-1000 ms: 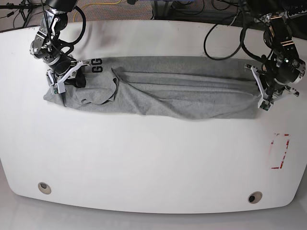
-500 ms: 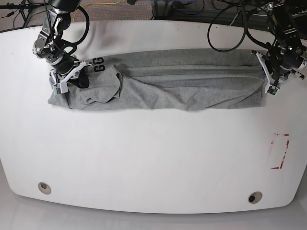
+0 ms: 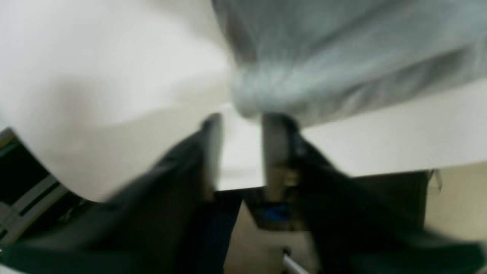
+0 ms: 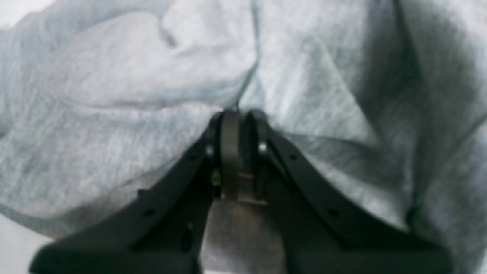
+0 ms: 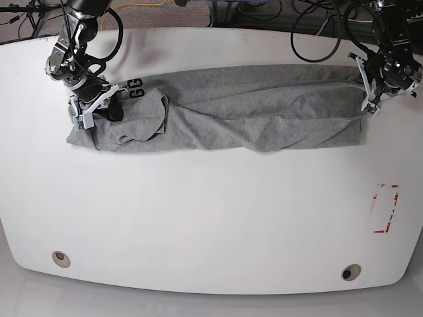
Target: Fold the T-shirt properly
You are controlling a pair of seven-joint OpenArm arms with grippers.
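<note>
The grey T-shirt (image 5: pixel 251 112) lies as a long, wrinkled band across the far half of the white table (image 5: pixel 198 211), with black lettering (image 5: pixel 135 88) near its left end. My right gripper (image 5: pixel 86 112) is at that left end. In the right wrist view it (image 4: pixel 237 116) is shut on a fold of the T-shirt (image 4: pixel 114 95). My left gripper (image 5: pixel 367 99) hovers at the band's right end. In the blurred left wrist view it (image 3: pixel 239 121) is open, its fingers (image 3: pixel 276 133) just short of the T-shirt's edge (image 3: pixel 323 57), with bare table showing in the gap.
A red-marked rectangle (image 5: pixel 385 208) is on the table at the right. Two round holes (image 5: pixel 61 258) (image 5: pixel 351 271) sit near the front edge. Cables (image 5: pixel 310 39) hang behind the far edge. The left gripper is close to the table's right edge.
The left arm pulled the shirt's right end back and to the right, flattening the band, then opened and let the fabric go. The right gripper kept its hold and hardly moved.
</note>
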